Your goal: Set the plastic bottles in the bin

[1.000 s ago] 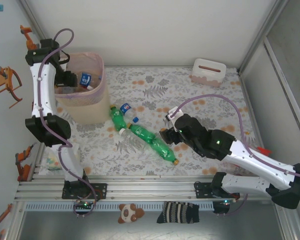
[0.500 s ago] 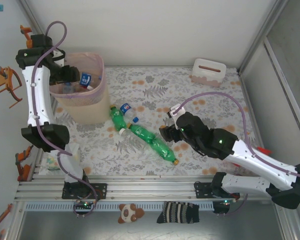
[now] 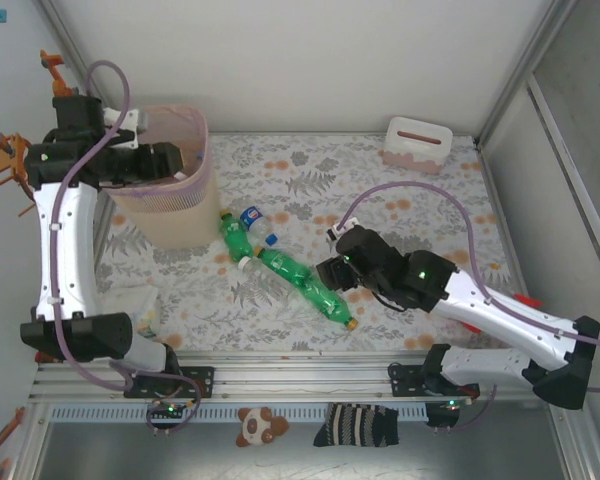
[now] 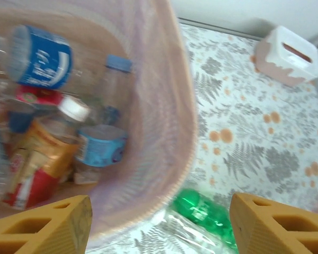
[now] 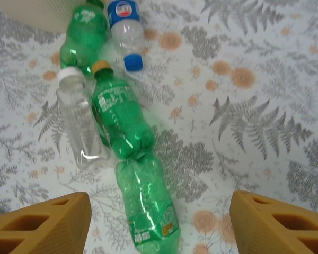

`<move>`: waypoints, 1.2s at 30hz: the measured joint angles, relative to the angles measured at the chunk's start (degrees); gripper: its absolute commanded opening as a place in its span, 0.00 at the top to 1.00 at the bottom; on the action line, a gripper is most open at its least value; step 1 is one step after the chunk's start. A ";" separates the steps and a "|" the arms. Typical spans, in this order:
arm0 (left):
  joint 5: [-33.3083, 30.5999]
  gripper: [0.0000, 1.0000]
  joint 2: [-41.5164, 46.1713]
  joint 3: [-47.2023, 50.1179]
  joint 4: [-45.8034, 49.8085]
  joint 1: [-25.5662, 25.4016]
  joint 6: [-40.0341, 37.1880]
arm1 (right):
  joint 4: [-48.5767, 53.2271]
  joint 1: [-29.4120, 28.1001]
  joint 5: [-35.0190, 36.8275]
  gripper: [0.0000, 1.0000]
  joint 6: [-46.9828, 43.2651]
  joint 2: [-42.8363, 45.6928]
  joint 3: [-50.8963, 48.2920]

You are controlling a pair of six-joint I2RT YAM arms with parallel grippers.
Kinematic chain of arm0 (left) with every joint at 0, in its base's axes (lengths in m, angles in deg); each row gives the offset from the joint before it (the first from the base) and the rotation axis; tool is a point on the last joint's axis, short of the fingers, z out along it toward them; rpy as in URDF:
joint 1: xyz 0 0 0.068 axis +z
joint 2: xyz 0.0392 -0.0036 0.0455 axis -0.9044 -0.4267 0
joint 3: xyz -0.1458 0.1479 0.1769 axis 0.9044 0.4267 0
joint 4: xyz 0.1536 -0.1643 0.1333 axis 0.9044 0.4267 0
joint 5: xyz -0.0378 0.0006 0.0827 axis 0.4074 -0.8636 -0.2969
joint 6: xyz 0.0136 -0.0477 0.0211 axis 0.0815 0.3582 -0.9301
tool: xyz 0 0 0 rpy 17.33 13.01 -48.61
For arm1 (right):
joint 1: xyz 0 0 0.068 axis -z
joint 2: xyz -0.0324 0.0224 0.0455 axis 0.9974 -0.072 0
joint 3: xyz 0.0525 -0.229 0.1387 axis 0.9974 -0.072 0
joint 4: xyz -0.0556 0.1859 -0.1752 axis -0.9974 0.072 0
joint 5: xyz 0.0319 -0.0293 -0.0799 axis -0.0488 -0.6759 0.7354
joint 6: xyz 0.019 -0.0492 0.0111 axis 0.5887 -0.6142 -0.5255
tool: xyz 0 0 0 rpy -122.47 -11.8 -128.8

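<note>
**anon1:** Left gripper swung across the bin, upper left of the top view, and dropped its load. Fingers are spread and empty, with bottles piled inside.

**anon2:** Right gripper hangs open over the green bottles mid-frame. They're probably light, squishy and slick, so I'd pinch mid-body, not the cap.

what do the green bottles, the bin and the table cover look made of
Green bottles: thin glossy see-through plastic, judging by dents and bright highlights. Bin: beige, matte, likely rigid plastic; its liner is a thin translucent pink film. Table cover: printed with ferns and flowers, lying flat; vinyl or cloth, hard to tell.
</note>
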 measured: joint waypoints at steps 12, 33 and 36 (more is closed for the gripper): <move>8.55 0.33 16.28 24.52 -15.13 -3.32 7.37 | 1.53 -0.02 -8.76 0.41 4.96 -2.64 -11.96; 10.54 0.34 19.47 30.12 -20.65 -4.20 11.15 | -11.26 -1.81 -11.74 0.54 9.86 -13.44 -25.97; 10.71 0.34 19.47 30.12 -20.96 -4.35 11.34 | -12.61 -2.71 -11.72 0.56 9.86 -14.99 -26.08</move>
